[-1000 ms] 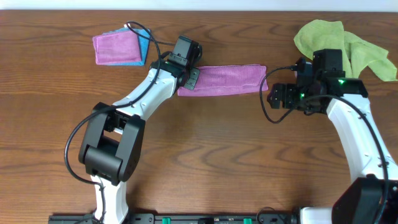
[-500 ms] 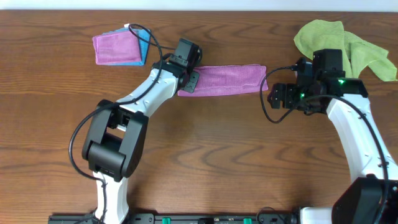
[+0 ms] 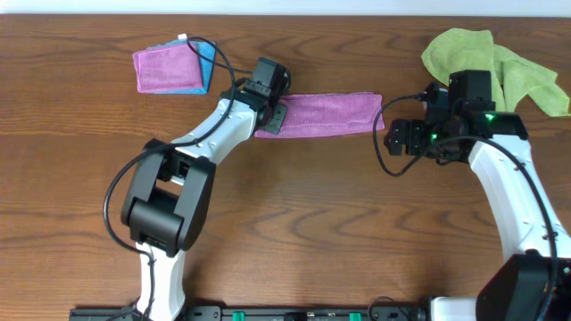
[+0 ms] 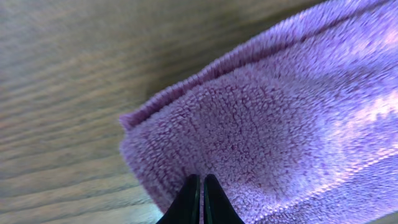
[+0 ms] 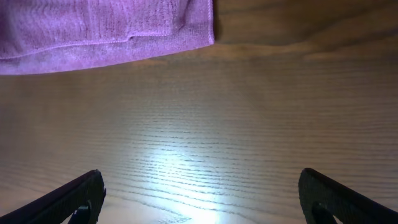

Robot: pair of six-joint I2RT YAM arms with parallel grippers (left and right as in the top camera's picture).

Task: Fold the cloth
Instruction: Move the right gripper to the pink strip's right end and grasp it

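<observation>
Cloth (image 3: 328, 113) lies on the table (image 3: 294, 232) as a long folded strip, my left claw (image 3: 276, 117) shut tip to tip over its left end, my right claw (image 3: 398, 138) spread wide just off its right end, so next, I judge, one end needs gripping and carrying across to the other.

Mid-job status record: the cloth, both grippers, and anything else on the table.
cloth: folded into a long strip, lying flat mid-table
left gripper: shut, tips at the strip's left end; unclear whether it pinches the fabric
right gripper: open, over bare table beside the strip's right end
green cloth: crumpled, far right
other purple cloth: folded, far left, lying on a blue cloth
</observation>
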